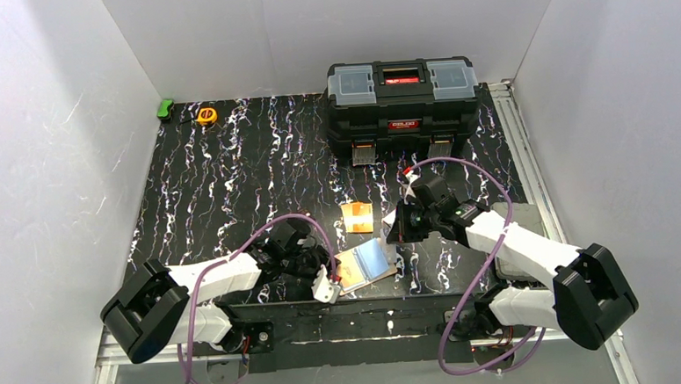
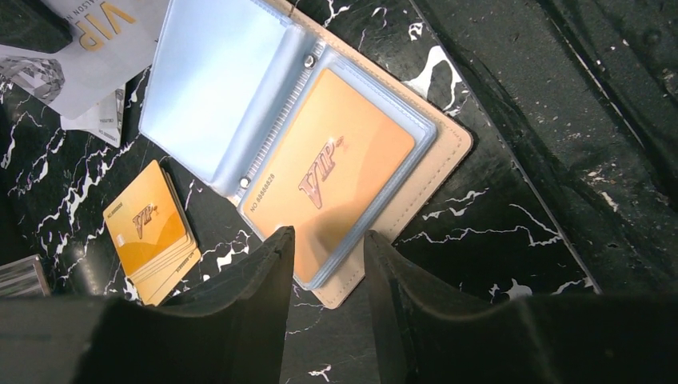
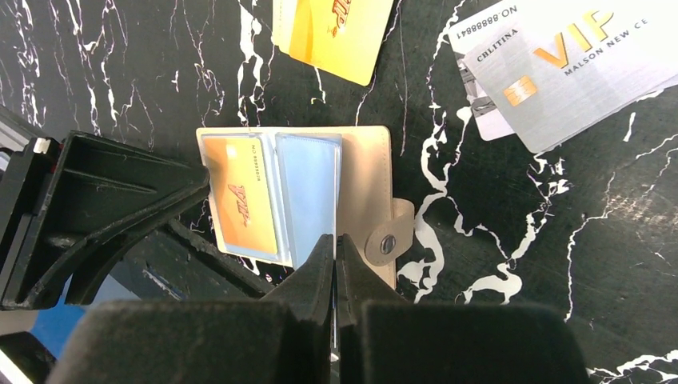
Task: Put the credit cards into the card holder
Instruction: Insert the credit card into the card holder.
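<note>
The card holder lies open near the table's front edge, cream outside with pale blue sleeves. One orange credit card sits inside a sleeve. A small stack of orange credit cards lies just beyond it on the table. My left gripper hovers open over the holder's near corner, nothing between its fingers. My right gripper is shut on a silver card, beside the snap tab.
A big black toolbox stands at the back. Silver VIP cards lie right of the orange stack. A yellow tape measure and a green object sit at the far left corner. White walls enclose the table.
</note>
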